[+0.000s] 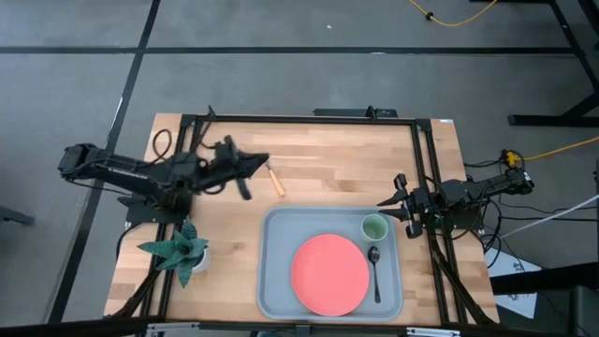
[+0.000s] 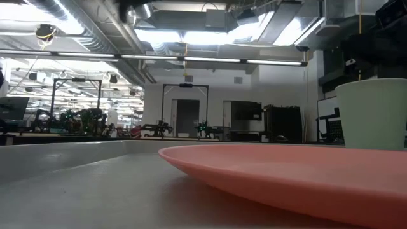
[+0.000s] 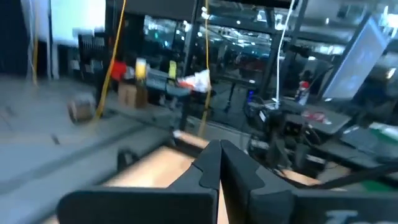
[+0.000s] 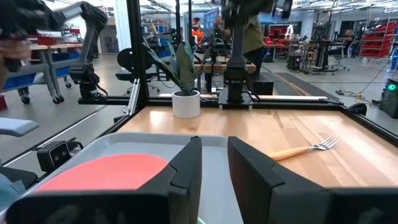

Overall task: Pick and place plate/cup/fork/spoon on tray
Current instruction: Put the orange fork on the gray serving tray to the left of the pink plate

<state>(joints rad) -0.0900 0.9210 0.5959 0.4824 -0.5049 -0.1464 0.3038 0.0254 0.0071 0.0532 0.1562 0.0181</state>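
Lying near the front edge of the table (image 1: 318, 154), toward its right corner, the tray (image 1: 271, 271) carries three things. The plate (image 1: 329, 274) sits in the tray's middle, close to its front rim. The spoon (image 1: 375, 271) lies just beside the plate, along the tray's right rim. The cup (image 1: 374, 227) stands in the tray's far right corner. The right gripper (image 1: 385, 202) hangs at the table's right edge, just beyond that corner, fingers a little apart and holding nothing. Farther back the fork (image 1: 275, 180) lies on the bare wood, and the left gripper (image 1: 263, 160), closed and empty, hovers just beside it. A potted plant (image 1: 178, 249) stands near the front left corner.
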